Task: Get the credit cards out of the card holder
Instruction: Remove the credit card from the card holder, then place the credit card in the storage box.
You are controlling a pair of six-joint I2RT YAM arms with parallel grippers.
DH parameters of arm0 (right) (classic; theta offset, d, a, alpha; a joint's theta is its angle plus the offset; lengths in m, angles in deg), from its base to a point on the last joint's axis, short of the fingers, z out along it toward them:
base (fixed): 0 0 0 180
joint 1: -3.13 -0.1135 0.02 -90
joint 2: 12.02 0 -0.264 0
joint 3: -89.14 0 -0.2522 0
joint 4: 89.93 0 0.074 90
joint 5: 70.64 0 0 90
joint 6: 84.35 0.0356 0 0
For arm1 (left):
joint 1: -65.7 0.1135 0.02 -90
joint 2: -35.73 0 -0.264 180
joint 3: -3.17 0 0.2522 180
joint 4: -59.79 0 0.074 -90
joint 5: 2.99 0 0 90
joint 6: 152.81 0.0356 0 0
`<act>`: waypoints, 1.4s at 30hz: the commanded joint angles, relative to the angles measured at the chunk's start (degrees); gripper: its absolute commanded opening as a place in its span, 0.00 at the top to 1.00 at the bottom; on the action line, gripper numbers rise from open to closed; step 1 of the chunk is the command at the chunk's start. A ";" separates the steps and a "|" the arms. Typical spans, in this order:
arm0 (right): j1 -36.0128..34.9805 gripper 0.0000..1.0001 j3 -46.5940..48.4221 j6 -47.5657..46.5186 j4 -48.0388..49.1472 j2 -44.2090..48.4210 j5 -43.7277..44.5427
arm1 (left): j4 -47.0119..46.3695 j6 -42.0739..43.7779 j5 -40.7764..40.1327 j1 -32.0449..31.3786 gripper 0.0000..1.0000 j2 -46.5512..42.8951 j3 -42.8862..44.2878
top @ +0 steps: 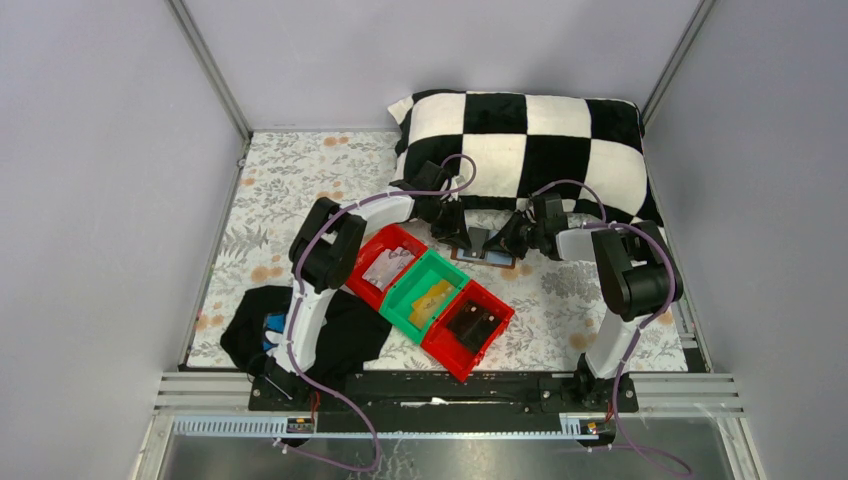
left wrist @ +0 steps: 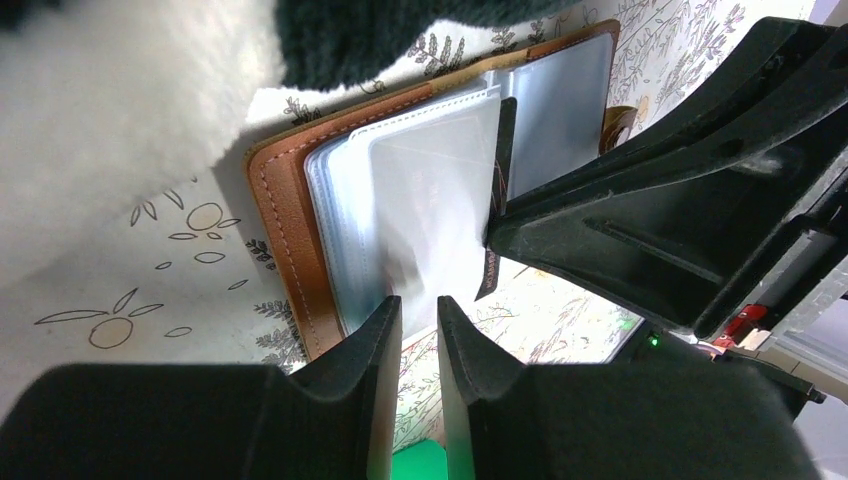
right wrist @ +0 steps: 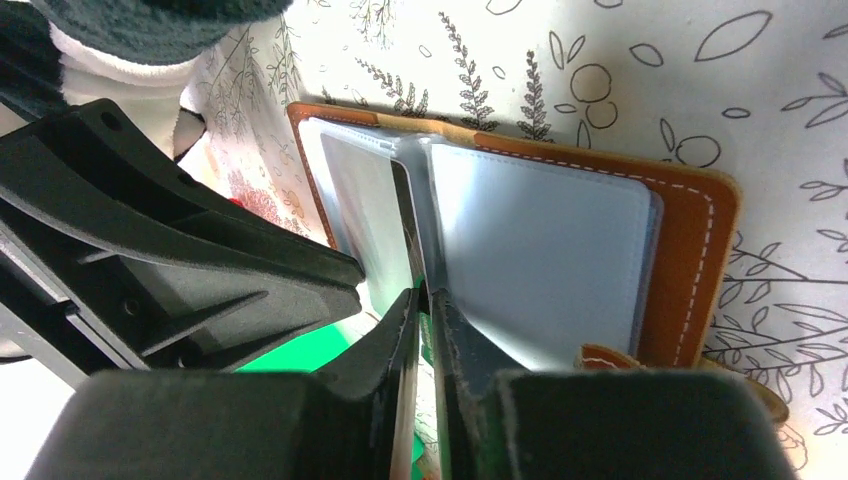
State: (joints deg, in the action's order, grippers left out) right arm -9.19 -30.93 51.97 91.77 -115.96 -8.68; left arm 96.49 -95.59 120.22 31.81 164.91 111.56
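Observation:
The card holder [top: 487, 257] lies open on the flowered cloth in front of the pillow, brown leather [left wrist: 285, 210] outside and pale grey-blue leaves [right wrist: 545, 250] inside. I cannot tell credit cards from sleeves. My left gripper [top: 463, 243] is at its left. Its jaws [left wrist: 417, 305] stand a narrow gap apart round the near edge of a raised pale leaf [left wrist: 430, 190]. My right gripper [top: 507, 243] is at the holder's right. It [right wrist: 425, 295] is shut on a thin dark leaf at the fold, which also shows in the left wrist view [left wrist: 503, 165].
A checkered pillow [top: 530, 150] lies just behind the holder. A diagonal row of bins sits in front: a red bin [top: 385, 262], a green bin [top: 428, 290] with a yellow-tan piece, and a red bin [top: 468, 325] with a black boxy object. Black cloth [top: 250, 325] lies front left.

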 commanded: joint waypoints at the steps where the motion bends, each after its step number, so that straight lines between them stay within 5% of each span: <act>1: 0.29 0.89 -0.29 0.32 3.00 -0.36 -2.33 | 0.07 0.61 -1.29 0.55 0.76 1.60 -0.65; 3: 0.32 1.00 -0.12 0.37 1.92 0.15 -2.16 | 0.09 0.52 -1.23 0.49 0.76 1.38 -0.57; 19: 5.37 1.00 -4.78 -5.49 -10.65 11.08 2.42 | -0.07 -0.54 -1.67 1.48 0.75 0.55 -1.38; 42: 6.09 1.00 -3.65 -6.19 -11.75 20.55 1.40 | 3.42 0.05 -0.42 -1.53 0.69 -5.95 4.92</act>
State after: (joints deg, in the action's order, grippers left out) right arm -3.40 -36.87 46.79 81.26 -97.79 -7.10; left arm 100.03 -95.76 119.63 30.43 162.40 114.08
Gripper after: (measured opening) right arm 0.017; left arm 0.302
